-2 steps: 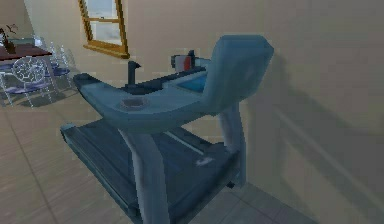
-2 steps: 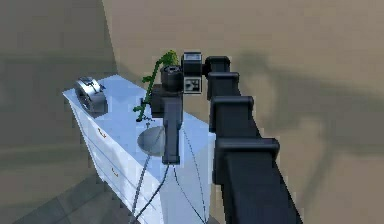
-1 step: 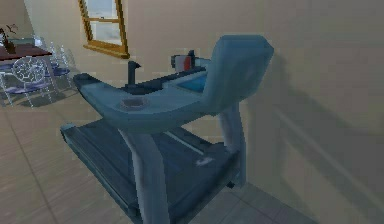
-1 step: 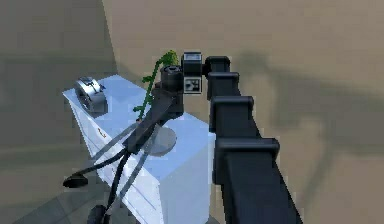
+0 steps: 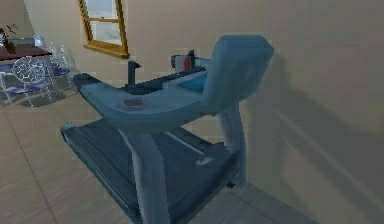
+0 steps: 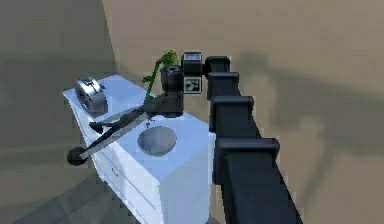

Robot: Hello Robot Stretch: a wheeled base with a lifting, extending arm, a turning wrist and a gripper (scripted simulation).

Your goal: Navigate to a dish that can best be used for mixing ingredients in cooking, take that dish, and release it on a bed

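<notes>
A round grey metallic thing (image 6: 92,95), bowl-like and tipped on its side, stands on the far left corner of a white cabinet top (image 6: 120,100). My arm (image 6: 240,150) reaches up from the arm side view's bottom edge. The gripper (image 6: 82,141) stretches its two thin fingers (image 6: 120,125) down-left across that top, ending near the cabinet's left edge, just below the round thing. I cannot tell whether it holds anything, nor whether it touches the round thing.
A round basin (image 6: 155,140) is sunk in the cabinet top, with a green plant (image 6: 160,65) behind it. In the forward view a blue treadmill (image 5: 160,120) stands close ahead against the wall. A wooden window (image 5: 105,25) and a table with chairs (image 5: 25,65) lie at the far left.
</notes>
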